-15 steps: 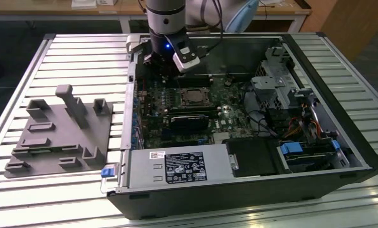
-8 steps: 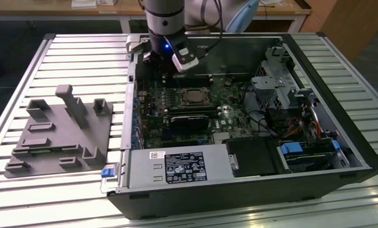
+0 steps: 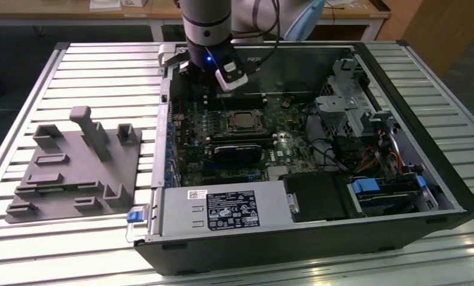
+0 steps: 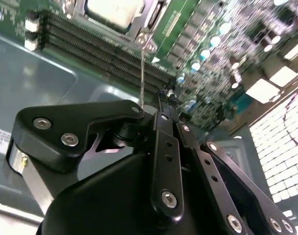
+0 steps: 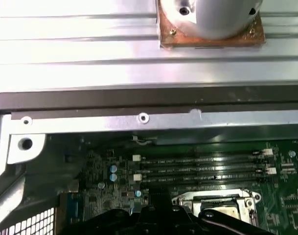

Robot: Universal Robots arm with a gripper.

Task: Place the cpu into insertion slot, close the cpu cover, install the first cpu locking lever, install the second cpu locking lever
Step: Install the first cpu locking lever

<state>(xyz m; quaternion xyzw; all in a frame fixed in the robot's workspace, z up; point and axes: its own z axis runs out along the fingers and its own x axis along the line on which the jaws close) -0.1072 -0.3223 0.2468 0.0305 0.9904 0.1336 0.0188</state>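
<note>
The cpu (image 4: 114, 11) lies in the insertion slot (image 3: 241, 121) on the green board, pale metal face up. The silvery cpu cover (image 4: 148, 25) lies flat around it, and its frame also shows in the first wrist view (image 5: 188, 198). A thin wire locking lever (image 4: 142, 73) stands up from the socket's corner and reaches to my gripper (image 4: 162, 97). The gripper's black fingers are shut, tips right beside the lever's free end; they do not pinch it. In the exterior view the gripper (image 3: 219, 89) hangs just above the socket's far-left corner.
The open computer case (image 3: 427, 179) lies on a slatted metal table. Inside are a grey power supply box (image 3: 220, 208), a black card (image 3: 237, 152), memory slots (image 4: 100, 54) and a drive cage (image 3: 348, 107). A grey fixture block (image 3: 70, 167) sits at the exterior view's left.
</note>
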